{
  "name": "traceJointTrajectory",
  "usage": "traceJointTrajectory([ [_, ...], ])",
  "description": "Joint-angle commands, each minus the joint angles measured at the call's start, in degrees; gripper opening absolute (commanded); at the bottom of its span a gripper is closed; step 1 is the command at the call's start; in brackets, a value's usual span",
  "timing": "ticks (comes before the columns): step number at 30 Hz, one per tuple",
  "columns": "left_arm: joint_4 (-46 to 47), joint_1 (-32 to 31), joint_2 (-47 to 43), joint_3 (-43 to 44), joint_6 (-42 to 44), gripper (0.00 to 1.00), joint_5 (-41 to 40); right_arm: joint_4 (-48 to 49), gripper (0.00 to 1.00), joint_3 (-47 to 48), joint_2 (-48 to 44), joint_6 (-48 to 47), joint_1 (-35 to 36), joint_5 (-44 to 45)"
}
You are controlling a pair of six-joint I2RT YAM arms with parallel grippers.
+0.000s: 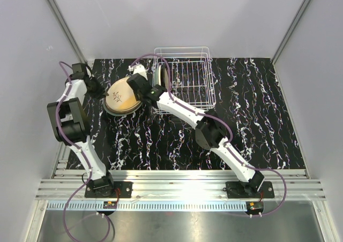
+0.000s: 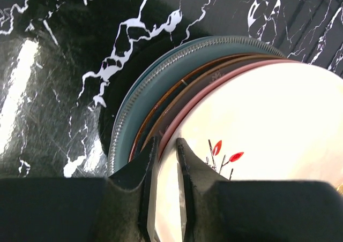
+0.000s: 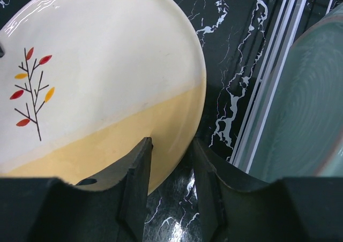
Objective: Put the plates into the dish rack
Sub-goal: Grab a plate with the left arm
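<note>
Covering stacked plates (image 2: pixel 134 108), leaf plate (image 2: pixel 268 124) leaves only rims visible

Dish rack (image 1: pixel 185 78) at surface (image 1: pixel 257 124) far edge, roughly mid. Several plates standing on edge in its left end. Plate stack (image 1: pixel 119 112) just left of rack. Cream top plate (image 1: pixel 120 95) tilted, left tool (image 1: pixel 99 90) at its left rim, right tool (image 1: pixel 140 87) at its right rim.

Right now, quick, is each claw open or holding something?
Left claw: closed on the rim of the leaf plate.
Right claw: open, straddling the same plate's rim, not pinching it.
</note>
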Motion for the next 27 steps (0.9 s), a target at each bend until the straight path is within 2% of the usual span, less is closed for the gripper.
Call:
traceJointTrajectory([
  [1, -6.79, -0.85, -1.04, -3.92, 0.17, 0.1, 0.44, -0.6, 0.43, -1.07, -3.74, 2.26, 1.52, 1.53],
  [10, -5.3, -0.85, -3.06, -7.44, 0.17, 0.06, 0.88, -2.09, 0.38, 2.08, -1.54, 3.49, 2.67, 1.62],
  [14, -4.51, -1.03, -3.5, -8.76, -0.27, 0.01, 1.23, -2.62, 0.25, 3.14, -0.57, 4.55, 2.75, 2.23],
  [19, -4.42, -1.91, -3.59, -9.02, -0.09, 0.01, 0.62, -2.62, 0.19, 3.49, -0.84, 7.09, 2.75, 3.46],
  [21, -4.59, -2.17, -4.29, -8.85, 0.08, 0.01, 0.27, -2.54, 0.12, 3.67, -1.1, 7.89, 2.67, 3.55],
  [25, -4.68, -2.52, -5.43, -8.76, 0.26, 0.02, -0.08, -2.45, 0.03, 3.76, -1.36, 10.34, 2.67, 3.47],
  [27, -4.94, -2.7, -5.96, -8.32, 0.26, 0.13, -0.26, -2.88, 0.01, 3.58, -1.71, 11.31, 2.67, 2.77],
])
